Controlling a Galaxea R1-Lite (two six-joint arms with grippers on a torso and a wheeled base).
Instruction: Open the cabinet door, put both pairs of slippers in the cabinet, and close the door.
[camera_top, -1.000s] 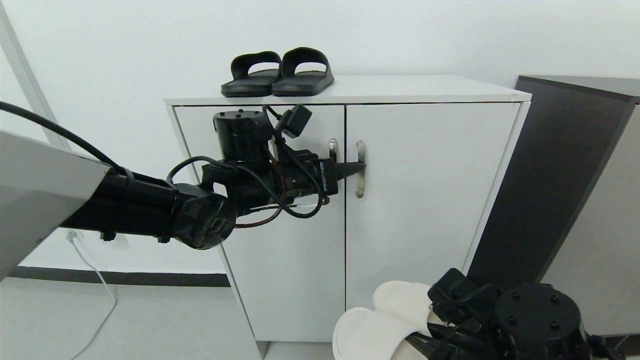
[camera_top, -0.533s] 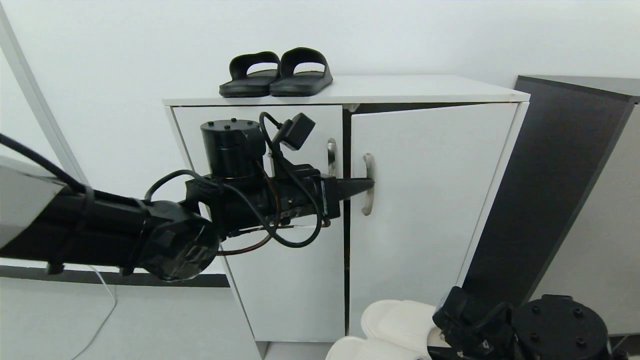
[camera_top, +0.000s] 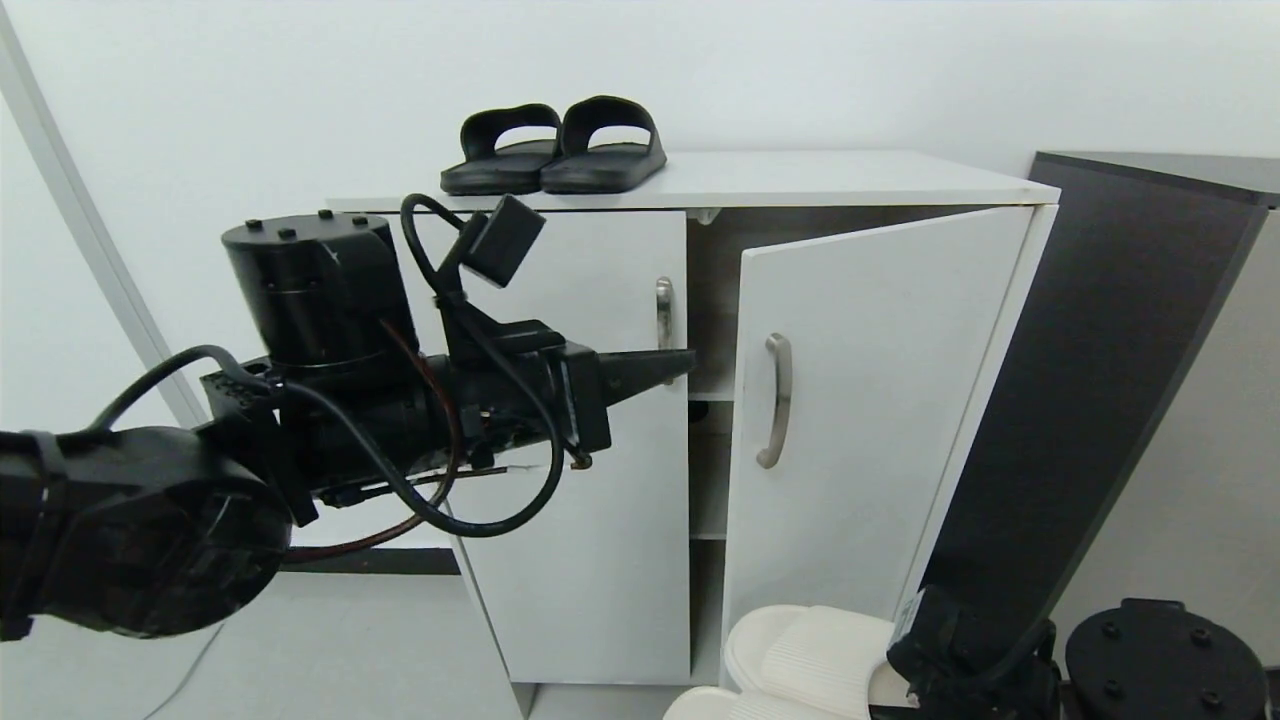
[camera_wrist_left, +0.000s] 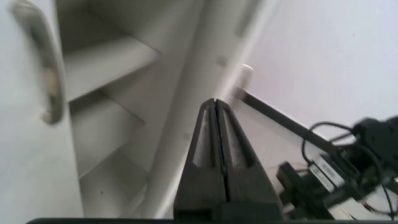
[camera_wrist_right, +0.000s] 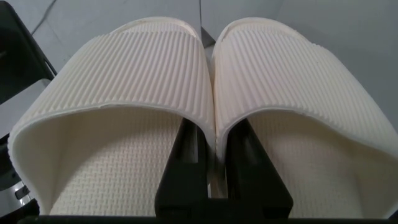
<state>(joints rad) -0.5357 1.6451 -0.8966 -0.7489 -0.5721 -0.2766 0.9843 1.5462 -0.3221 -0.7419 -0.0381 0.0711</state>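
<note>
The white cabinet (camera_top: 850, 180) stands against the wall, and its right door (camera_top: 870, 400) is open partly, swung out toward the robot, so that a dark gap shows between the two doors. Inside the gap some shelves (camera_top: 710, 395) can be seen one over another. The left door (camera_top: 590, 560) is shut. Each door carries an upright metal handle near its inner edge: the right handle (camera_top: 775, 400) is free, with nothing touching it, and the left handle (camera_top: 664, 310) is just beside the tip of the left gripper (camera_top: 680, 365). This gripper has its two fingers pressed together with nothing between them, and it points toward the gap, apart from the open door (whether it touches the left door, I cannot tell). The black slippers (camera_top: 555, 150) lie side by side on the top of the cabinet, over the left door, with their toes turned to the wall. The white slippers (camera_top: 800, 650) are low in front of the open door, near its bottom edge. The right gripper (camera_wrist_right: 214, 143) is clamped on them: one finger goes into each slipper, and the two inner walls are pinched together between the fingers. On the right of the cabinet, just beside it, stands a dark piece of furniture (camera_top: 1100, 350).
</note>
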